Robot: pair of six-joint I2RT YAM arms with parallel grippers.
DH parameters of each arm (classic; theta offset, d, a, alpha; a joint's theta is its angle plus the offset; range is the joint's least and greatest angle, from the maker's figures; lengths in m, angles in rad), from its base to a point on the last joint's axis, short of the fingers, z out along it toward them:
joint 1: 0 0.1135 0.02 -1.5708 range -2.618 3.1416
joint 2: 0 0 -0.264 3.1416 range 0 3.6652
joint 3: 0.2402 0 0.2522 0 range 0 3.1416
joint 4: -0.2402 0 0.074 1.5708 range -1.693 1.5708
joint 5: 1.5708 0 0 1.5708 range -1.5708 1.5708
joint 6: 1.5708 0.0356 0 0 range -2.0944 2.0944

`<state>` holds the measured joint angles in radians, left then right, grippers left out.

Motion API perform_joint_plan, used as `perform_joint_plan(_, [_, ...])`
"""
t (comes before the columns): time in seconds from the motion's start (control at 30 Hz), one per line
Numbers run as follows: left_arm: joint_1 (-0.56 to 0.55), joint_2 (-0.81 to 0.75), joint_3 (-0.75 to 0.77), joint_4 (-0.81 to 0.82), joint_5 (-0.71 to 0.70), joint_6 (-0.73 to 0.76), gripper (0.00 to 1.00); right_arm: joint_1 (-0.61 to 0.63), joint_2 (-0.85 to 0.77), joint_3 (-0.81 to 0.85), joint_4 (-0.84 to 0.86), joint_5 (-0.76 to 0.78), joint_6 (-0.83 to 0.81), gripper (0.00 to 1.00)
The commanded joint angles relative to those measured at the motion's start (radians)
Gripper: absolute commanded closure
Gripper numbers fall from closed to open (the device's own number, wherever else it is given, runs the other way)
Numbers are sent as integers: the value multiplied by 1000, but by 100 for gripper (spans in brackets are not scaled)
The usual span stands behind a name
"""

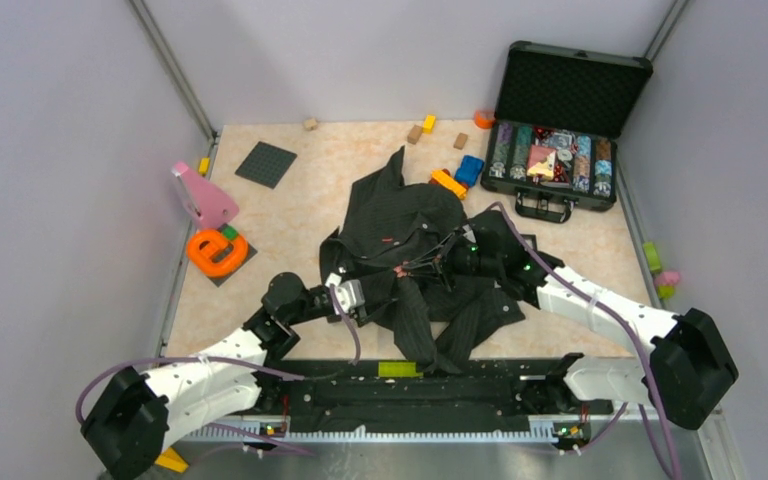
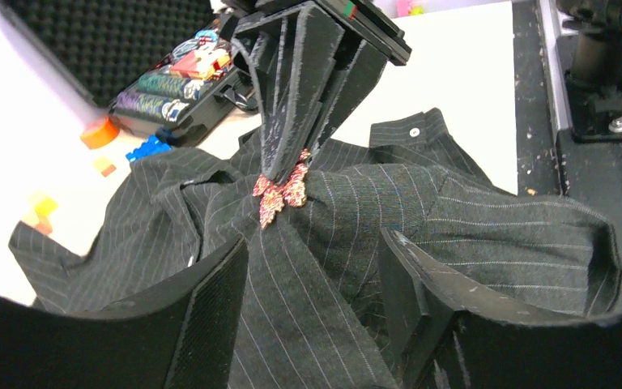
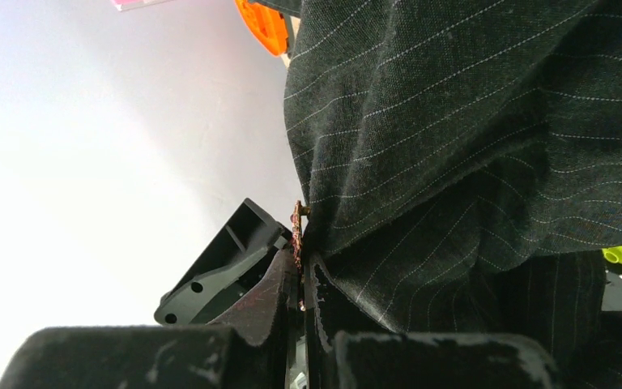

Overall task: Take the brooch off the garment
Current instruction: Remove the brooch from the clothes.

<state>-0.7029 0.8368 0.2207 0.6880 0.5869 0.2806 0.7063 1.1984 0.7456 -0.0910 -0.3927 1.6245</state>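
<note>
The garment [image 1: 410,215] is a dark pinstriped shirt lying crumpled in the middle of the table. The brooch [image 2: 282,190], small, shiny, gold and reddish, sits on a pulled-up peak of the cloth. My right gripper [image 2: 287,158] comes in from the right and is shut on the brooch [image 3: 297,231], whose edge shows between the closed fingertips [image 3: 287,284]. My left gripper [image 2: 316,316] is open just in front of it. A raised fold of the garment [image 2: 291,324] runs between its two fingers [image 2: 210,308]. In the top view the two grippers meet over the shirt's lower middle, near the brooch [image 1: 400,270].
An open black case [image 1: 558,150] of chips stands at the back right. An orange ring [image 1: 216,250], a pink piece [image 1: 203,195] and a dark baseplate [image 1: 265,163] lie at the left. Loose blocks [image 1: 450,183] lie behind the shirt, and a green brick [image 1: 393,369] at the near edge.
</note>
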Motion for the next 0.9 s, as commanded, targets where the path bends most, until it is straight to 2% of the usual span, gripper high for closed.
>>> perform_joint_plan(0.0, [-45,63,83,12,-8,137,39,-7,-42,-15,30,-61,89,100])
perform_joint_plan(0.1, [-71,88,101,1,-47,183,40,-5,-50,-22,32,-68,93,100])
perform_joint_plan(0.17, [-82,96,111,-4,-68,210,46,-5,-55,-27,30,-71,91,100])
perform_joint_plan(0.27, [-94,100,124,-22,-86,232,61,-5,-59,-32,30,-72,90,100])
perform_joint_plan(0.47, [-139,119,134,-52,-158,294,69,-5,-72,-43,50,-78,103,98])
perform_joint_plan(0.53, [-158,129,138,-64,-200,323,74,-4,-80,-48,63,-78,106,88])
perform_joint_plan(0.6, [-174,140,141,-66,-255,338,87,-5,-88,-51,60,-73,108,82])
perform_joint_plan(0.63, [-179,145,146,-69,-272,338,97,-5,-93,-54,61,-70,107,78])
perform_joint_plan(0.67, [-180,148,152,-78,-280,340,100,-5,-98,-58,62,-65,108,73])
perform_joint_plan(0.8, [-181,163,159,-81,-297,315,100,-7,-124,-82,77,-34,98,50])
perform_joint_plan(0.87, [-181,162,156,-69,-303,294,100,-16,-143,-73,25,4,43,39])
